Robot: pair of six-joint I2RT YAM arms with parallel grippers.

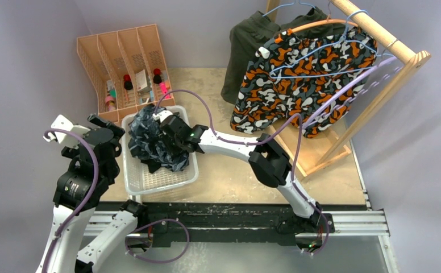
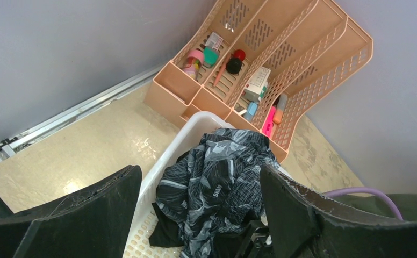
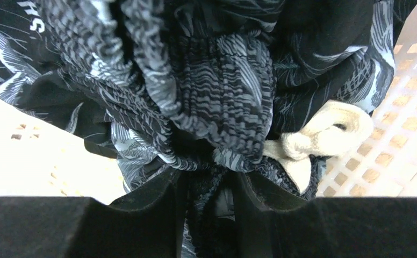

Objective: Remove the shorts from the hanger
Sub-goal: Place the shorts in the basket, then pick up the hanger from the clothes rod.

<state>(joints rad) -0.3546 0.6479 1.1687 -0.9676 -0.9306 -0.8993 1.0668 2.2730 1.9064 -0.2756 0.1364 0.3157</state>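
Note:
The dark blue-grey camouflage shorts (image 1: pixel 153 139) lie bunched in the white basket (image 1: pixel 167 179); they also show in the left wrist view (image 2: pixel 222 177) and the right wrist view (image 3: pixel 195 80). My right gripper (image 1: pixel 170 136) is opening at their gathered waistband (image 3: pixel 209 177), beside a cream drawstring knot (image 3: pixel 324 134). A black piece of fabric (image 2: pixel 166 228) lies under them. The orange-black-white camouflage shorts (image 1: pixel 298 79) hang on an orange hanger on the wooden rack (image 1: pixel 377 34). The olive green shorts (image 1: pixel 246 45) hang behind them. My left gripper (image 1: pixel 102 133) is open and empty, left of the basket.
A peach desk organiser (image 1: pixel 124 68) with small items stands behind the basket, also in the left wrist view (image 2: pixel 271 59). The rack's wooden base (image 1: pixel 320 153) sits at the right. Purple cables run along both arms. A metal rail (image 1: pixel 235 222) lines the table's near edge.

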